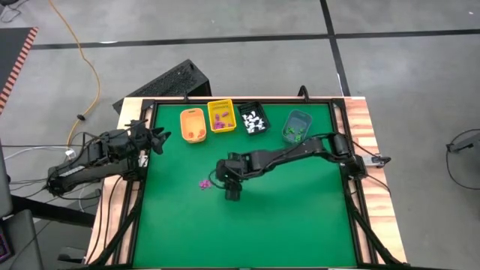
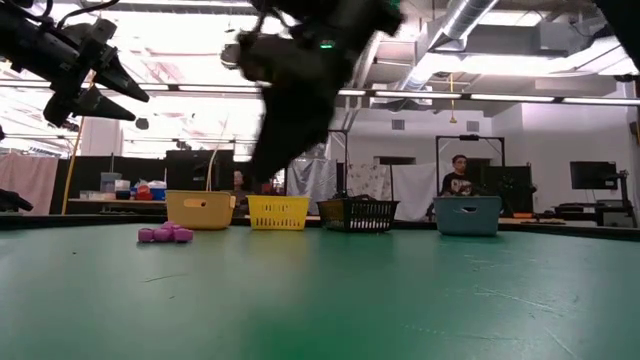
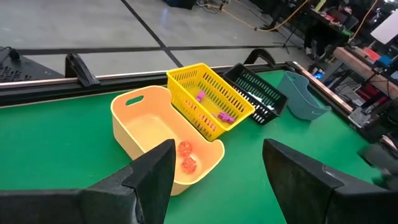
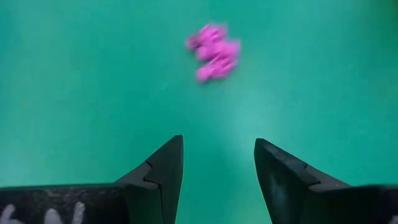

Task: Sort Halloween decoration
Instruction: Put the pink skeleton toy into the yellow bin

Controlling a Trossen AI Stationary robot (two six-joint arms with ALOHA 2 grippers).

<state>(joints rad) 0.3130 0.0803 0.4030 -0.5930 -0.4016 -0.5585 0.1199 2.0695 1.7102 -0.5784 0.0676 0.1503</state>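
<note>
A small purple cluster of Halloween decoration (image 1: pixel 203 184) lay on the green counter (image 1: pixel 300 217), just beside the right tool (image 1: pixel 231 194), which hovered above it, spread wide and empty. The left tool (image 1: pixel 159 139) waited, spread wide, near the orange bin (image 1: pixel 193 125).

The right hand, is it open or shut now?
Open. In its wrist view, the right hand shows bare green mat between its two fingers, holding nothing; the purple trinkets lie ahead of it.

a robotics lab or workshop: bare concrete floor (image 1: pixel 225 22) marked with tape, exposed ceiling ducts (image 2: pixel 470 20), equipment racks, a monitor (image 2: pixel 592 175) and a person (image 2: pixel 459 176) beyond the green tabletop (image 1: pixel 285 217).
</note>
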